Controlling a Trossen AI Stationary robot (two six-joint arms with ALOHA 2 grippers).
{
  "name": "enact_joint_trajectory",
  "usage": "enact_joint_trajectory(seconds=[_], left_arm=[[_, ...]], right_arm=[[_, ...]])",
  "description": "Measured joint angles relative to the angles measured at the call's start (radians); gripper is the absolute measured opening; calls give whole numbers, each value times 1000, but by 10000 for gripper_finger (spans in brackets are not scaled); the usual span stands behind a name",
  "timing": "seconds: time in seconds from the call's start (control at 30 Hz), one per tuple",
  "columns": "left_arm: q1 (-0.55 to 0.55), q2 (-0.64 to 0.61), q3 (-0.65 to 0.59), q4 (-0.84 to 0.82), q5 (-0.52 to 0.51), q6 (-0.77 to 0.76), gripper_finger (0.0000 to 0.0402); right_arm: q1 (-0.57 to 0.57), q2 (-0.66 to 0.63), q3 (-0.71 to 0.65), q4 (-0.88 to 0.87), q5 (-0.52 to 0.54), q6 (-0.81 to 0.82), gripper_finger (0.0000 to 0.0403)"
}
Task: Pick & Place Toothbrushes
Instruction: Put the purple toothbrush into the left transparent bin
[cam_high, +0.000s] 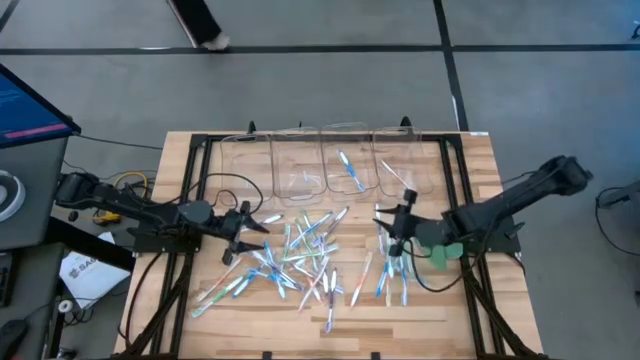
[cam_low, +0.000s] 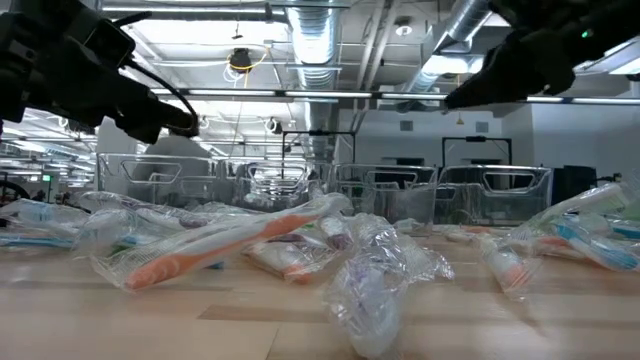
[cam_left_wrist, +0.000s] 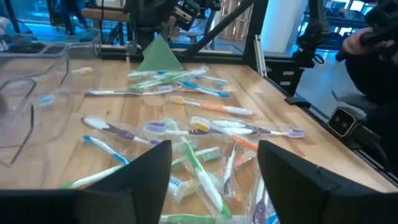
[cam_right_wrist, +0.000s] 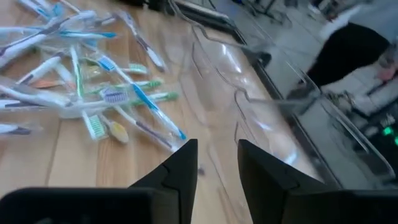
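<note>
Wooden boards make up the table (cam_high: 180, 160), and the toothbrushes (cam_high: 305, 262) lie on it in a big messy pile in the middle. They are long and thin, and they point every which way: some lie across the table, some point toward the clear bins (cam_high: 330, 160) at the back, and many lie slanted over each other. One toothbrush (cam_high: 350, 170) with a blue part lies inside a bin near the middle of the row, slanted. More brushes (cam_high: 392, 275) lie on the right side of the pile, pointing mostly from front to back. An orange one (cam_low: 215, 250) lies close to the low camera, tilted up toward the right. The left gripper (cam_high: 262, 224) hangs over the left side of the pile with its fingers (cam_left_wrist: 152, 171) spread wide and nothing between them. The right gripper (cam_high: 383, 222) is up near the bins on the right; its fingers (cam_right_wrist: 180, 168) have a small gap and hold nothing. A green, roughly triangular piece sits by the right arm.
</note>
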Motion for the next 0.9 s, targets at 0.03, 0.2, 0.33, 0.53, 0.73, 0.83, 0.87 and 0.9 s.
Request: enact_joint_trajectory(seconds=[0.03, 0.2, 0.33, 0.53, 0.73, 0.83, 0.87, 0.9], left_arm=[[-3, 0, 0, 1, 0, -8, 245], [-24, -1, 0, 19, 6, -74, 270], [-38, -1, 0, 18, 6, -86, 273], [-97, 19, 11, 19, 0, -88, 251], [-168, 152, 30, 18, -82, 15, 217], [-186, 238, 41, 26, -83, 16, 206], [-189, 265, 44, 28, -83, 16, 204], [-192, 288, 45, 32, -83, 16, 202]], right_arm=[[-14, 8, -9, 44, -34, -29, 110], [-74, 61, -16, 95, -195, -63, 113], [-107, 116, -16, 111, -233, -63, 113], [-149, 198, -17, 189, -272, -63, 113], [-180, 260, -17, 326, -386, -129, 113], [-186, 276, -17, 362, -422, -134, 113], [-190, 280, -17, 369, -427, -134, 113], [-191, 281, -17, 367, -427, -134, 113]])
